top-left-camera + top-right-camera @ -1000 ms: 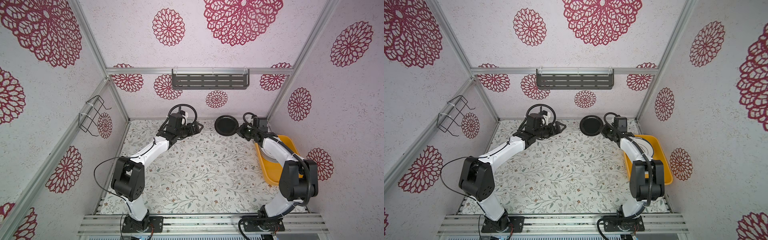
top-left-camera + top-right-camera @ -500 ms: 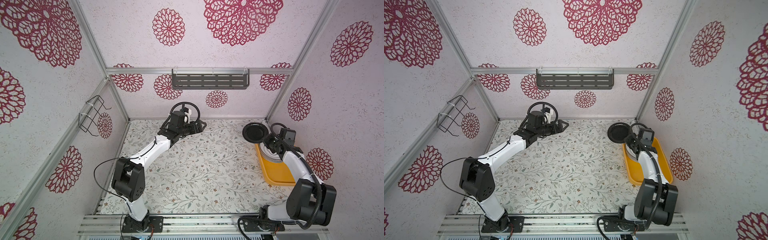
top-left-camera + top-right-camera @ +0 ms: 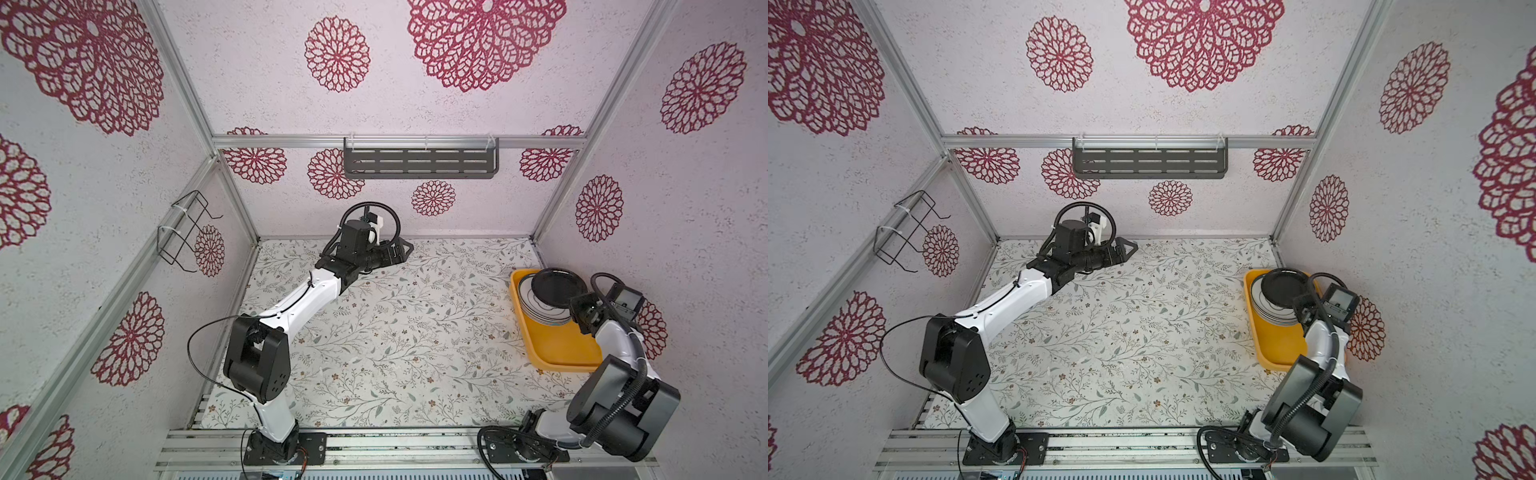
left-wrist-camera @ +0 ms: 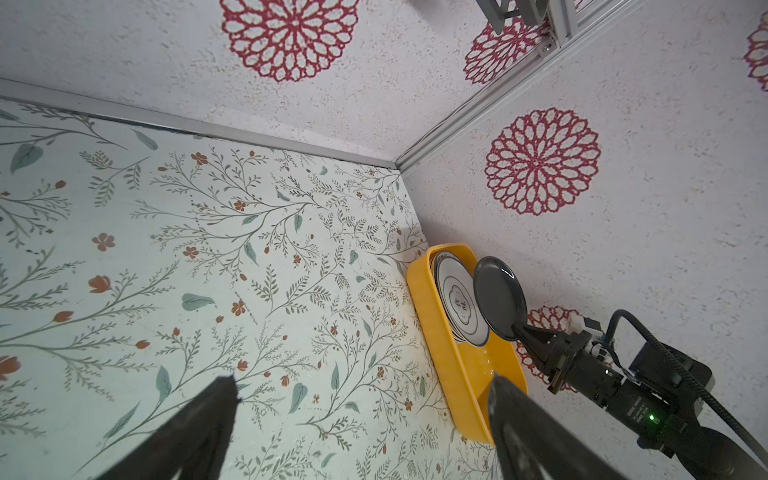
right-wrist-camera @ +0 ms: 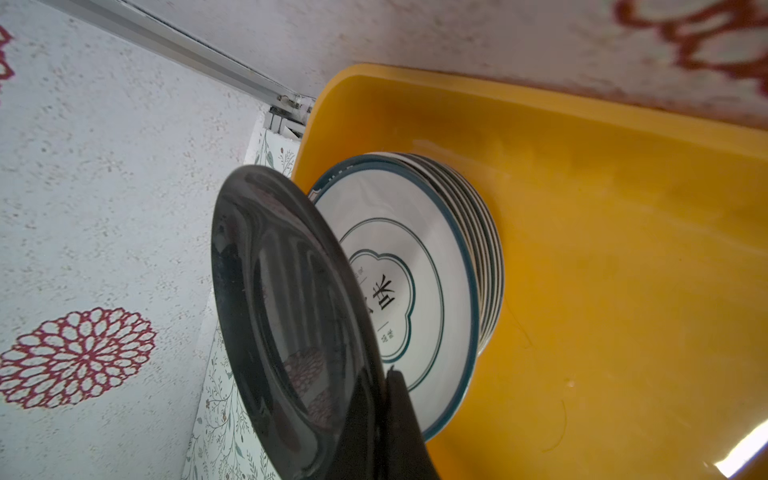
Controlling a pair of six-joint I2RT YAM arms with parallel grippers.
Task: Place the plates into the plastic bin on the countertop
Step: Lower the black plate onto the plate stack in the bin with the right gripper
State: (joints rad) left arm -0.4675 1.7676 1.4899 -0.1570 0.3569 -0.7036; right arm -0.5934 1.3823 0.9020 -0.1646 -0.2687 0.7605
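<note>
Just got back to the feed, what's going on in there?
The right hand is shut on the rim of the small round black plate, holding it tilted over the stack of white teal-rimmed plates in the shallow yellow-orange plastic bin. The left hand hangs open and empty over the leaf-printed white countertop.

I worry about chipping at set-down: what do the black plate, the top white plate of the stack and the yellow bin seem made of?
Black plate: glossy, mirroring the wall flowers; glazed ceramic or melamine, cannot tell which.
Top white plate: smooth, faint sheen, printed teal rim and lettering; probably the same kind.
Yellow bin: looks like moulded plastic, rounded corners, soft glare on its floor.
</note>
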